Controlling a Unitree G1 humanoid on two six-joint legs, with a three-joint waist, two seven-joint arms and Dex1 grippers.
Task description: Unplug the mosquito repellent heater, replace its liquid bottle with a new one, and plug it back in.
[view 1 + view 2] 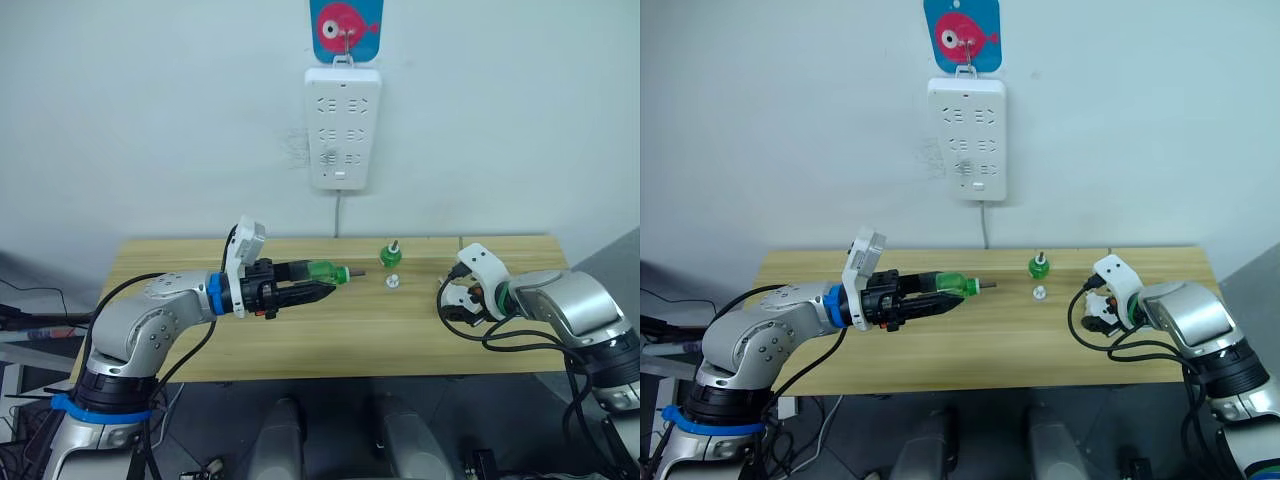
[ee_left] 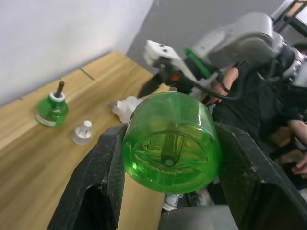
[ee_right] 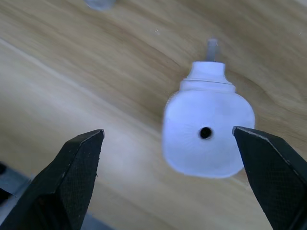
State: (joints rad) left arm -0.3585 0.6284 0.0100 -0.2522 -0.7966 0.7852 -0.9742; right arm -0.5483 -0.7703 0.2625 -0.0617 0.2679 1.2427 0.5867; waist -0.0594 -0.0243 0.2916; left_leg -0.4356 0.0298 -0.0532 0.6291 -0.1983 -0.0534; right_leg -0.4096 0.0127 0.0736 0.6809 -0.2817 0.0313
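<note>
Green bottle clamped in left gripper; heater lies between right gripper's fingers.

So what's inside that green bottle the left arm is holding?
Through the clear green plastic bottle, clamped between the left tool's black fingers, a dark wick rod runs down the middle. Whether any liquid is inside cannot be told; the fingers cover its sides.

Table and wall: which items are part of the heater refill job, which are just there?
Job:
- mosquito repellent heater, lying on the table between the open right hand fingers
- green bottle, clamped in the left hand
- second green bottle, standing
- small white cap
- wall power strip

Just there:
- fish hook plaque
</note>
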